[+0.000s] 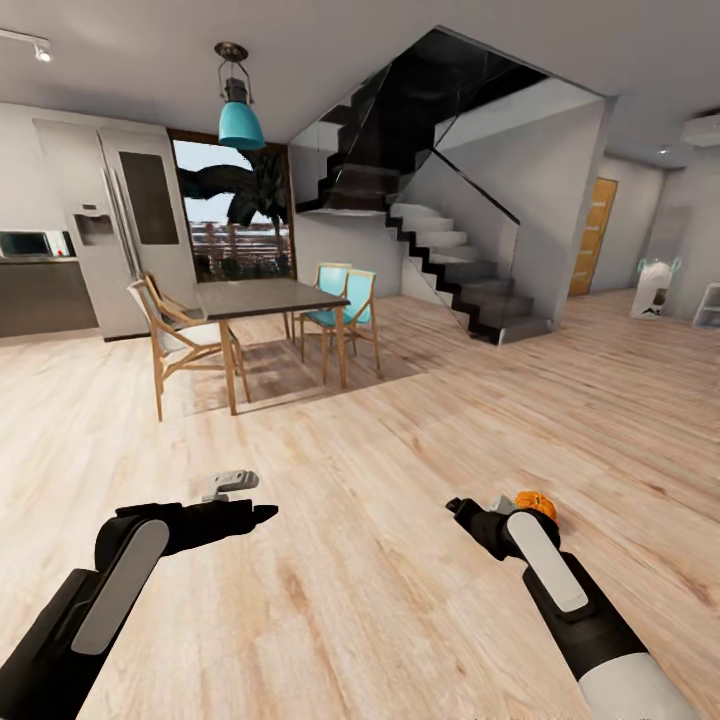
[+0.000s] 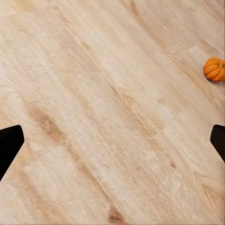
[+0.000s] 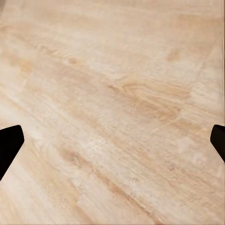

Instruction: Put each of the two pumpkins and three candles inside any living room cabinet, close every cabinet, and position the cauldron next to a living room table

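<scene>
Pale wood-plank floor (image 1: pixel 400 560) runs under both arms and away through an open-plan room. Nearest the camera, the left gripper (image 1: pixel 262 514) reaches forward over bare planks; in its wrist view the two dark fingertips (image 2: pixel 10 145) sit at opposite edges with floor between them, so its jaws stand wide open and hold nothing. The right gripper (image 1: pixel 456 506) is stretched out the same way, and its wrist view likewise shows fingertips (image 3: pixel 10 143) far apart over bare floor, jaws open and empty. A small orange ribbed pumpkin (image 1: pixel 535 504) lies on the floor just beyond the right forearm (partly hidden by the arm in the head view), and the left wrist view catches it too, resting on the planks off to one side. Farther back stands a dark-topped dining table (image 1: pixel 262 297) with wooden chairs (image 1: pixel 175 335), two of them with teal seats. Behind it are a grey refrigerator (image 1: pixel 125 230), a window and a teal pendant lamp (image 1: pixel 240 118); a black-and-white staircase (image 1: pixel 445 250) climbs just right of the table, near an orange door (image 1: pixel 592 235).
</scene>
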